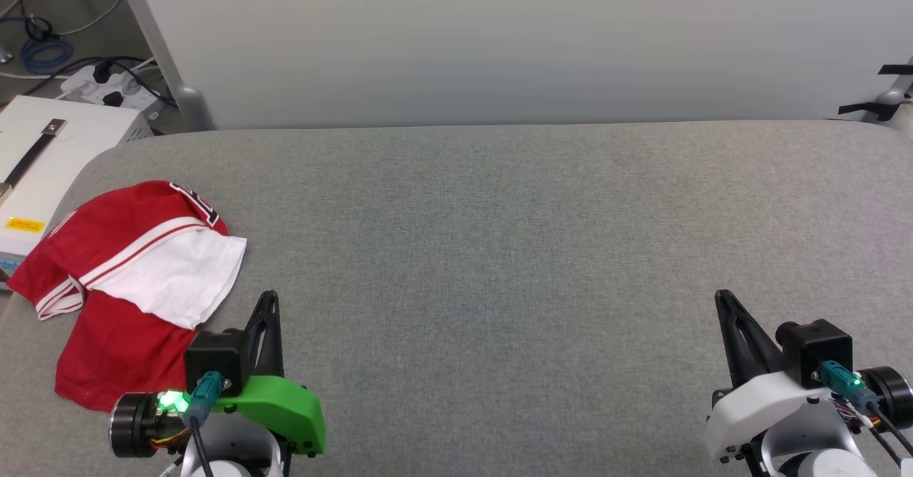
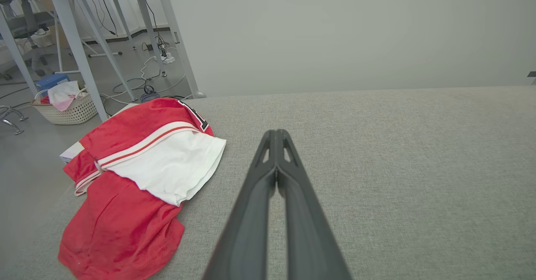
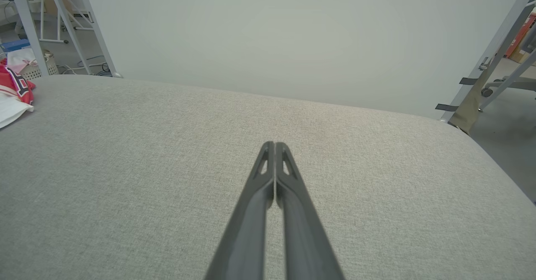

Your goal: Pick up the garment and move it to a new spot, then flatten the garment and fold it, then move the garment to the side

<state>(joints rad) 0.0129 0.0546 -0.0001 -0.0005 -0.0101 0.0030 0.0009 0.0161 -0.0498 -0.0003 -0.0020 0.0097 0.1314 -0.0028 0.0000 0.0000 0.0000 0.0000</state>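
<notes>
Grey fabric-covered tabletop [image 1: 499, 249] with the garment [image 1: 135, 284] lying crumpled at its left edge, toward the near-left corner. The red body is bunched in folds, a white sleeve with red-and-white striped trim lies spread on top, and a fragment of black, white-edged print shows on the side toward the far edge. The left gripper [image 1: 269, 299] is clenched on nothing, fingers pressed together and pointing toward the far edge over bare tabletop, just beside the garment's right side and apart from the cloth. The right gripper [image 1: 722, 297] is likewise clenched and empty, near the near-right corner, well apart from the garment. A pale panel [image 1: 499, 35] stands along the far edge. A white box [image 1: 64, 142] sits beside the left edge, and a woven basket [image 2: 71, 110] stands on the floor beyond it.
</notes>
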